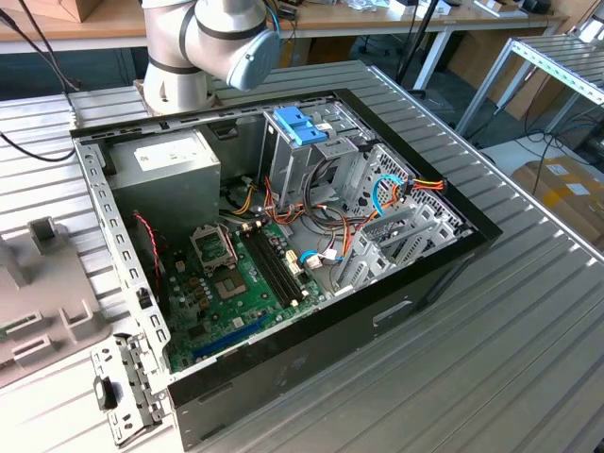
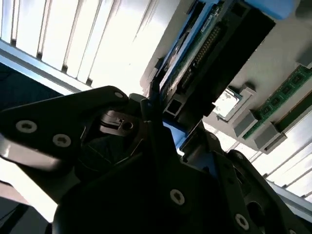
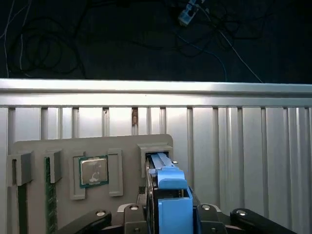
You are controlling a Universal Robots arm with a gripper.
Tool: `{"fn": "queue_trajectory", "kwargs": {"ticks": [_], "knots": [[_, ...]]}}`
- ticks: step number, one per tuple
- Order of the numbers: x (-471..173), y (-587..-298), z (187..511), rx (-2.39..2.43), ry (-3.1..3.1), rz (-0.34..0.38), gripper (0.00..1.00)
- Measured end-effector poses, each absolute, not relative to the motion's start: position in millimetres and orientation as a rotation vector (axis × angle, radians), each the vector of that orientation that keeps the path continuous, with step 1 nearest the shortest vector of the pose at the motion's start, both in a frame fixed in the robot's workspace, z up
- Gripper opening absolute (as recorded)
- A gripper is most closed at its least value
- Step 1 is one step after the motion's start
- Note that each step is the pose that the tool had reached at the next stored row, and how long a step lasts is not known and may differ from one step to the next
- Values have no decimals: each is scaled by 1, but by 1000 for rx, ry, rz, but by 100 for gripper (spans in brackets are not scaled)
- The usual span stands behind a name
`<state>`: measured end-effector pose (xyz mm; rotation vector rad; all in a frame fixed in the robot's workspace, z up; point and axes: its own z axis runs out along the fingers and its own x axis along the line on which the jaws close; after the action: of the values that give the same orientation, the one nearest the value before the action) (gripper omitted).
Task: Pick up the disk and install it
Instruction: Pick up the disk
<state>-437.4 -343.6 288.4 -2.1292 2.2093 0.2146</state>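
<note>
The disk [image 3: 168,183] stands on edge in a slot of a grey holder tray [image 3: 126,146], its blue rails and blue end tab facing the first wrist view. My gripper [image 3: 171,217] straddles it, with a black finger pressed against each side, shut on the disk. In the second wrist view the disk [image 2: 214,44] shows its dark body, connector edge and blue rail, running away from my gripper [image 2: 175,127]. The open computer case [image 1: 453,247] lies in the middle of the exterior view, with a drive cage under a pale-blue latch [image 1: 300,123] at its back.
The tray also holds a processor [image 3: 94,171] and memory sticks [image 3: 48,195]. It rests on a ribbed metal table [image 3: 234,136] whose edge [image 3: 156,87] is just beyond. In the exterior view, the arm's base [image 1: 198,42] stands behind the case, and a metal bracket [image 1: 123,387] lies at the front left.
</note>
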Motion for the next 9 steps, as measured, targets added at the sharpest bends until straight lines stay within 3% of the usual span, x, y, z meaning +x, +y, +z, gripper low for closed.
{"fn": "queue_trajectory", "kwargs": {"ticks": [9], "knots": [[-437, -344, 288, -2189, 2156, 217, 39]]}}
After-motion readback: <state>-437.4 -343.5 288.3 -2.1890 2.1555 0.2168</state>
